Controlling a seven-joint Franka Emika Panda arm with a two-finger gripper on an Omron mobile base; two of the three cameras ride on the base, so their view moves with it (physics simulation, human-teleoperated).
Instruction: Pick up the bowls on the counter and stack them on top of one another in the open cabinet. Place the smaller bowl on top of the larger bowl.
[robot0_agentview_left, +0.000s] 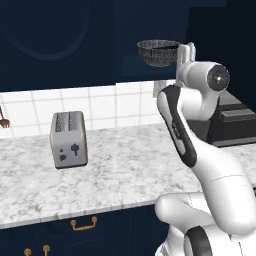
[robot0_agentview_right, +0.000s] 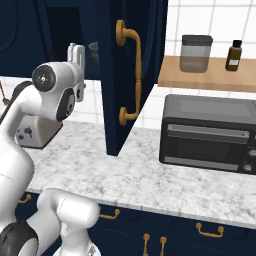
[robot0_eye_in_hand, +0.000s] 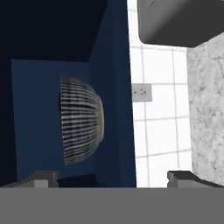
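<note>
One grey ribbed bowl (robot0_agentview_left: 158, 52) on open cabinet shelf (robot0_eye_in_hand: 52, 70), one toaster (robot0_agentview_left: 69, 139) on counter (robot0_agentview_left: 125, 170), gripper (robot0_eye_in_hand: 111, 178) spread apart, empty.

one grey ribbed bowl (robot0_agentview_left: 159, 52) in the open cabinet (robot0_eye_in_hand: 52, 70), one toaster (robot0_agentview_left: 69, 139), one toaster oven (robot0_agentview_right: 210, 132), one jar (robot0_agentview_right: 196, 52), one small brown bottle (robot0_agentview_right: 233, 55), one wall outlet (robot0_eye_in_hand: 141, 92)

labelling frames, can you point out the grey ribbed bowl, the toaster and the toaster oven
grey ribbed bowl (robot0_agentview_left: 159, 53), left base view, ribbed outer wall
toaster (robot0_agentview_left: 69, 148), left base view, front face
toaster oven (robot0_agentview_right: 207, 142), right base view, glass door
</note>
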